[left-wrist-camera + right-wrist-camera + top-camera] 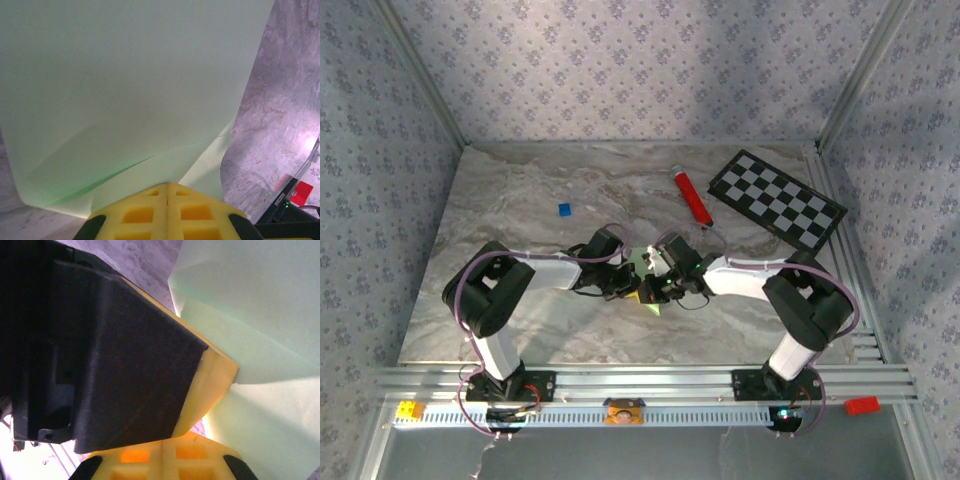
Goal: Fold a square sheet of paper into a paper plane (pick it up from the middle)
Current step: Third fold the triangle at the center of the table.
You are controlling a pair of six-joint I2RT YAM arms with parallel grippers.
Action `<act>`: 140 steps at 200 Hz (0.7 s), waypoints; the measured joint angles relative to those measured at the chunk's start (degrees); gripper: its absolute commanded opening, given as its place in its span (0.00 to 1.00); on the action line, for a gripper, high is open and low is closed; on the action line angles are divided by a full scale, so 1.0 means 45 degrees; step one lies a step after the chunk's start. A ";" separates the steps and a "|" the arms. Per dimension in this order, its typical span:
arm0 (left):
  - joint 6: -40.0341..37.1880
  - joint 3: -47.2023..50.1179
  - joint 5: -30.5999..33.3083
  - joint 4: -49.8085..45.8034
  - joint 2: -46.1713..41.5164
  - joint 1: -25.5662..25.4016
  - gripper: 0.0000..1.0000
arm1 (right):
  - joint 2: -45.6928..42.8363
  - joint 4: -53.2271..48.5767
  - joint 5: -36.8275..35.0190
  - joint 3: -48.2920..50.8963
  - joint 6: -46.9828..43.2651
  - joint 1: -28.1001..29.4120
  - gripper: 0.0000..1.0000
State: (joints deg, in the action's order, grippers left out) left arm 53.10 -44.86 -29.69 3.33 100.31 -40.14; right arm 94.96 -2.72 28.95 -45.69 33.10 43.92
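Observation:
The square sheet of paper is pale green and is held up off the table centre, between the two grippers. In the left wrist view the paper spreads wide, with a crease running across it. My left gripper is shut on its lower edge. My right gripper is shut, with the paper rising to its right. The left gripper's black and yellow finger presses close against the right gripper's tips. Whether paper sits in the right jaws I cannot tell. From above, the left gripper and right gripper almost touch.
A red tube lies behind the grippers. A black-and-white checkerboard sits at the back right. A tiny blue square lies at the back left. Metal frame posts and patterned walls bound the marble table.

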 measured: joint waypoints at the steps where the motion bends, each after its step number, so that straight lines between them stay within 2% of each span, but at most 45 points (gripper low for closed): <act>1: -0.0010 0.0000 0.0010 0.0000 0.0000 0.0000 0.00 | 0.0005 -0.0019 0.0000 -0.0005 -0.0015 0.0000 0.06; 47: -0.0029 0.0000 0.0029 -0.0015 0.0000 0.0000 0.00 | 0.0690 -0.0121 -0.0053 0.0010 -0.0019 0.0000 0.06; 140: -0.0170 -0.0092 0.0034 -0.0126 0.0049 0.0000 0.00 | 0.0257 0.0690 -0.0044 0.0845 0.0121 -0.0015 0.08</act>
State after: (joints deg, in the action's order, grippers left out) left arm 52.34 -45.28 -29.54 2.76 100.53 -40.14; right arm 96.12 0.38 28.75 -41.89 33.65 43.86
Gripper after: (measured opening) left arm 0.043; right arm 0.079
